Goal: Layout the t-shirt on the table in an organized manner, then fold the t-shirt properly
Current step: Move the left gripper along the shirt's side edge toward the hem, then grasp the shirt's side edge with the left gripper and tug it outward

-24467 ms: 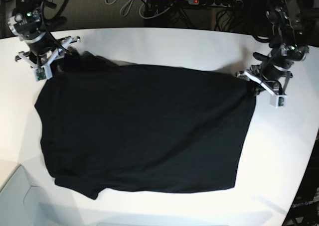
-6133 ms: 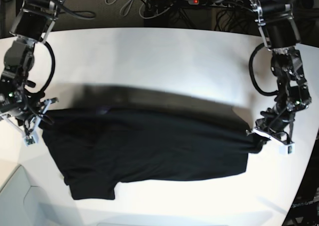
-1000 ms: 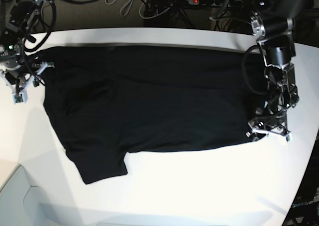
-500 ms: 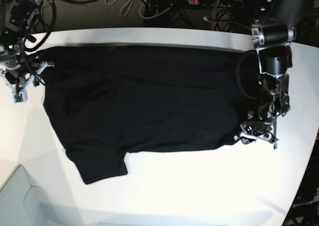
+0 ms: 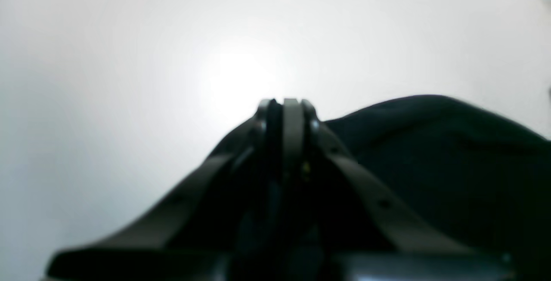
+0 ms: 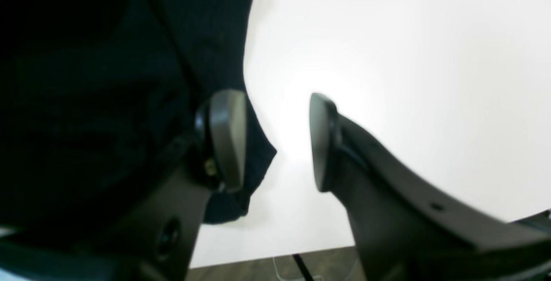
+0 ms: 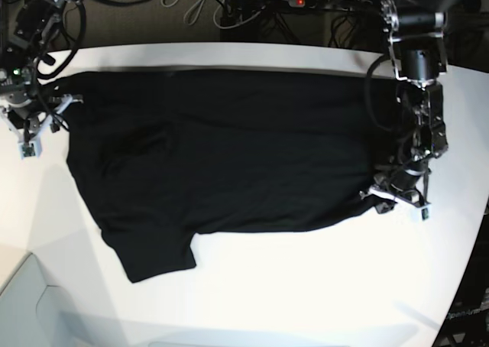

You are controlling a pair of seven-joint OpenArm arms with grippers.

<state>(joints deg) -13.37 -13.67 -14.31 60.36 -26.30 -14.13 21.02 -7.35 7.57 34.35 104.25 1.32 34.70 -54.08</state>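
The t-shirt (image 7: 221, 156) lies spread flat across the table (image 7: 306, 301). My left gripper (image 7: 391, 197) sits at its lower corner, fingers pressed together on the cloth. My right gripper (image 7: 37, 125) stands apart at the far edge, holding nothing.

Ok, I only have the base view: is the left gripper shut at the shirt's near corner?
Observer: Yes. In the left wrist view the left gripper has its jaws together, and the shirt rises to their tips, so it looks pinched.
Operator: And the right gripper?
Observer: Open in its wrist view, holding nothing: one finger sits at the shirt's edge, the other over bare table.
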